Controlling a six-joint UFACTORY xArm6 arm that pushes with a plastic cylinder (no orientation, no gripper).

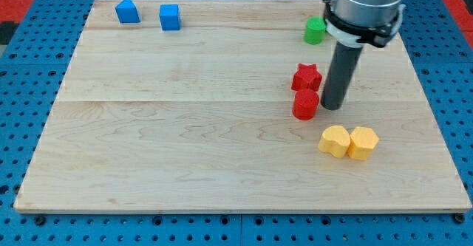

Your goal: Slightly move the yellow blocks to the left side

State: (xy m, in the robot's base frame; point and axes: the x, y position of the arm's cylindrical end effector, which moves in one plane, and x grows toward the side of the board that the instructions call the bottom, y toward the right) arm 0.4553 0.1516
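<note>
Two yellow blocks lie side by side at the view's lower right: a yellow heart-shaped block (334, 140) and, touching its right side, a yellow hexagonal block (363, 142). My tip (331, 107) stands just above them on the board, a short gap away. It is right next to a red cylinder (305, 104), on that block's right side. A red star-shaped block (306, 77) sits just above the red cylinder.
A green cylinder (315, 30) stands near the board's top right, partly beside the arm's body. Two blue blocks sit at the top left: a blue triangular block (127, 11) and a blue cube (170, 17). The wooden board (185, 142) lies on a blue pegboard.
</note>
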